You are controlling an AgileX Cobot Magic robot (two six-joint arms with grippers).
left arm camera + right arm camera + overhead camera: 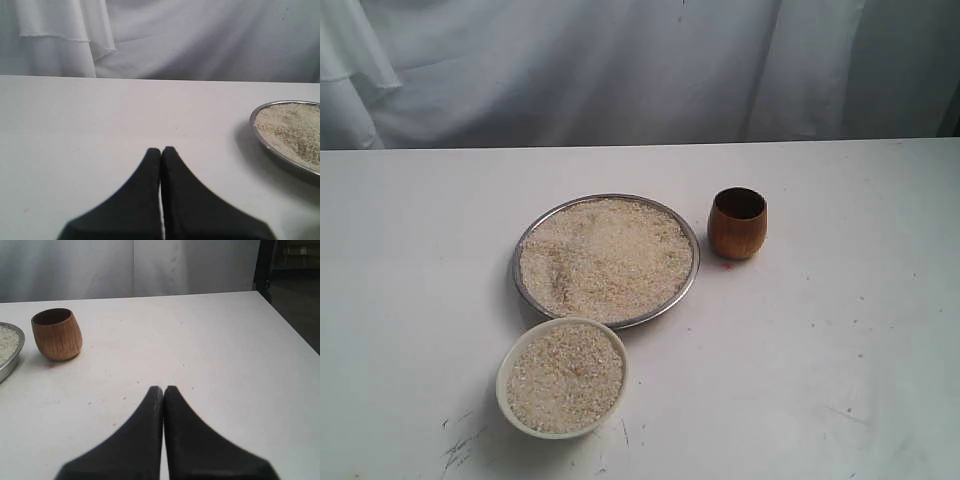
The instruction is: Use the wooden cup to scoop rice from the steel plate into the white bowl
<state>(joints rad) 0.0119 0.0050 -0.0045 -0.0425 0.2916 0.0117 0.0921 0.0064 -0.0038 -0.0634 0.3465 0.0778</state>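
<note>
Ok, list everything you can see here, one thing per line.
table: one, white with a few dark scuffs, under everything
cloth: one, white, hanging behind the table
plate: one, shiny grey steel, mid-table
bowl: one, white, close by the plate's near edge in the exterior view, towards the left
cup: one, reddish-brown wood with a dark inside, upright, right of the plate and apart from it
rice: two lots, pale beige, one covering the plate and one filling the bowl
left gripper: one, black, shut and empty, over bare table with the plate off to one side
right gripper: one, black, shut and empty, over bare table, apart from the cup
</note>
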